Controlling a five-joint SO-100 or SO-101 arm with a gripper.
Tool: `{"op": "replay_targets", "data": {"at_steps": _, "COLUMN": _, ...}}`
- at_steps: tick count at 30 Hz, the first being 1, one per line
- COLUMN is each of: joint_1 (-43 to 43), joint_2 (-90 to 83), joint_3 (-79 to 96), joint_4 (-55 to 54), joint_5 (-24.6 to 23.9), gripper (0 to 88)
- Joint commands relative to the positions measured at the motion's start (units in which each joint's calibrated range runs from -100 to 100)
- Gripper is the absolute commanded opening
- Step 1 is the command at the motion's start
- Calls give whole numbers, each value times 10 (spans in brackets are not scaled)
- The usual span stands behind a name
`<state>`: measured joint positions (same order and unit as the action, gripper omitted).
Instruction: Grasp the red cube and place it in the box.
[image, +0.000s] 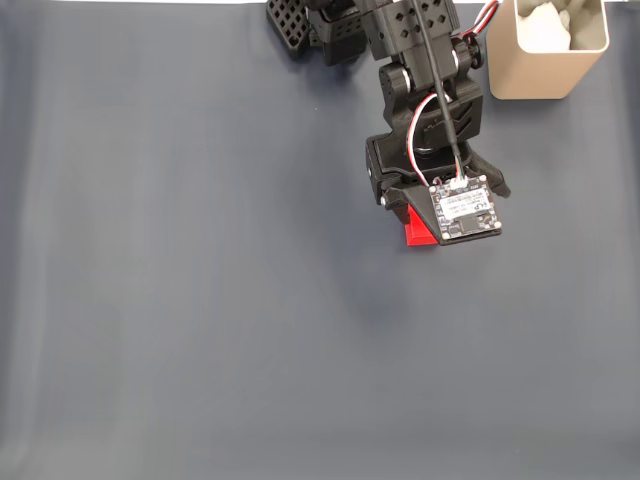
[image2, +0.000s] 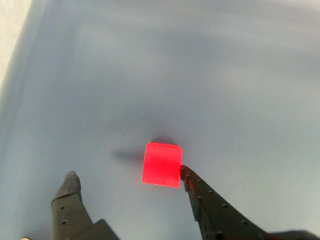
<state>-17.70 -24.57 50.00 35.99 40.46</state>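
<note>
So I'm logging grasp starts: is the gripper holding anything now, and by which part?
Nothing is held. The gripper is open; one finger touches the cube's side, the other stands apart.

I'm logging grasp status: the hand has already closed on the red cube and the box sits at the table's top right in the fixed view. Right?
Not quite. In the wrist view the hand is open: the red cube lies on the table between its fingers, touching the right one, apart from the left. The box does sit at the top right in the fixed view.
</note>
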Motion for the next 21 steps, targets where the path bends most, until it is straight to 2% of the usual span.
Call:
{"op": "replay_targets", "data": {"at_steps": 1, "joint_1": -7, "joint_2": -2, "joint_3": -10, "joint_4": -7, "joint_5": -4, "gripper": 456}}
{"op": "replay_targets", "data": {"at_steps": 4, "joint_1": -7, "joint_2": -2, "joint_3": -12, "joint_4": -7, "joint_5": -5, "gripper": 412}}
{"op": "replay_targets", "data": {"at_steps": 8, "joint_1": -7, "joint_2": -7, "joint_3": -16, "joint_4": -7, "joint_5": -5, "gripper": 261}}
{"op": "replay_targets", "data": {"at_steps": 11, "joint_1": -7, "joint_2": -7, "joint_3": -17, "joint_4": -7, "joint_5": -5, "gripper": 192}}
{"op": "replay_targets", "data": {"at_steps": 21, "joint_1": -7, "joint_2": -4, "joint_3": -29, "joint_4": -2, "joint_5": -2, "gripper": 68}}
